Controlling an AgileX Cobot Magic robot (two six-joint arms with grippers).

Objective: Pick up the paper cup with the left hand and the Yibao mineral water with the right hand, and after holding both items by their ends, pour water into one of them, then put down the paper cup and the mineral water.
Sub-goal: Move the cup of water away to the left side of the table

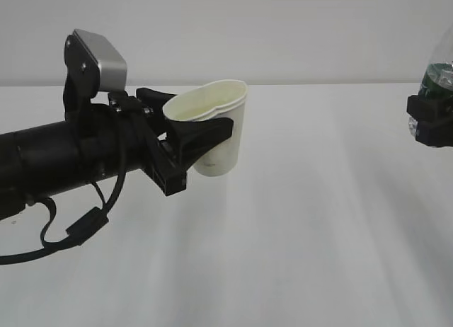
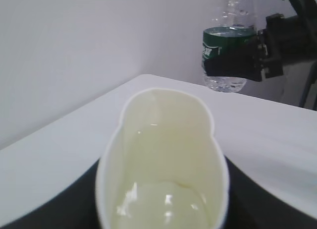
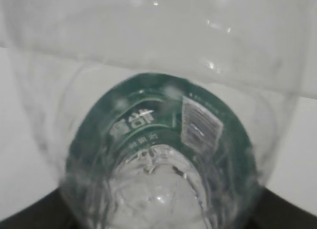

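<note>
Exterior view: both items lifted clear of the table (image 1: 297, 256), well apart.

Left hand (image 1: 185, 139) clamped around the paper cup (image 1: 216, 125), squeezing its rim oval, held upright in the air at left. Right hand (image 1: 429, 122) closed on the green label band of the Yibao mineral water (image 1: 439, 69) at the far right edge. Seen in left wrist view: liquid apparently pooled in the cup bottom, so pouring judged done or partly done. Left to do: setting down both.
</note>
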